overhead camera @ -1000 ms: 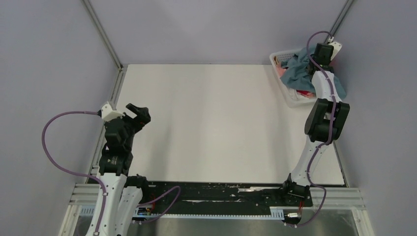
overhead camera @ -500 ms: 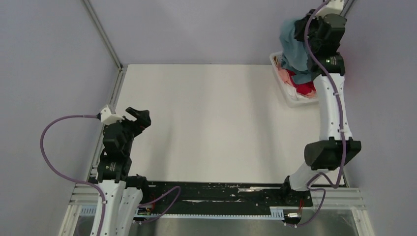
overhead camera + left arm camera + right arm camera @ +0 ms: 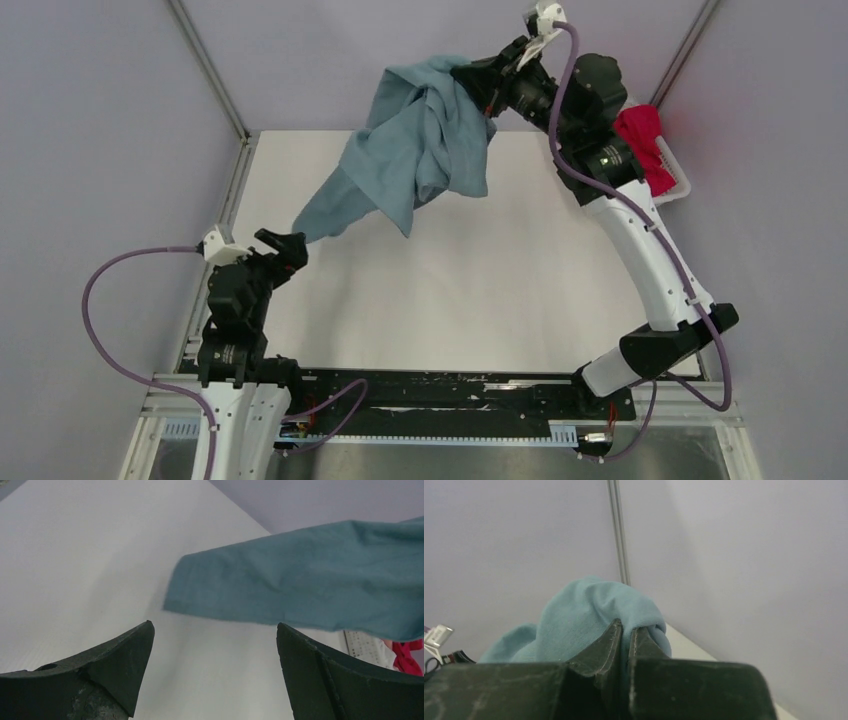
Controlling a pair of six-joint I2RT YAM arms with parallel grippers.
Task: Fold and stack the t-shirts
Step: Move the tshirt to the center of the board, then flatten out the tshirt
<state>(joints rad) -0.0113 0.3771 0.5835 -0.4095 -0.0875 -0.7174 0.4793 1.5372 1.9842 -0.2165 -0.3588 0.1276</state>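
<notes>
My right gripper (image 3: 470,75) is shut on a bunched fold of the dusty blue-grey t-shirt (image 3: 420,140) and holds it high over the back of the white table (image 3: 450,290). The shirt hangs down and trails left, its lower tip near my left gripper (image 3: 285,245). The right wrist view shows the cloth (image 3: 584,615) pinched at my right gripper (image 3: 626,627). My left gripper (image 3: 215,630) is open and empty, low over the table, with the shirt's edge (image 3: 300,595) hanging ahead of it. A bright red t-shirt (image 3: 640,135) lies in the basket at the back right.
The white lattice basket (image 3: 678,185) stands at the table's back right corner, mostly behind my right arm; its wall (image 3: 367,647) and the red cloth (image 3: 407,655) show in the left wrist view. Grey walls with metal posts close the back and sides.
My right gripper has lifted the blue-grey shirt out of the basket and swung it left over the table, where it now hangs spread. My left gripper has shifted slightly and stays open.
</notes>
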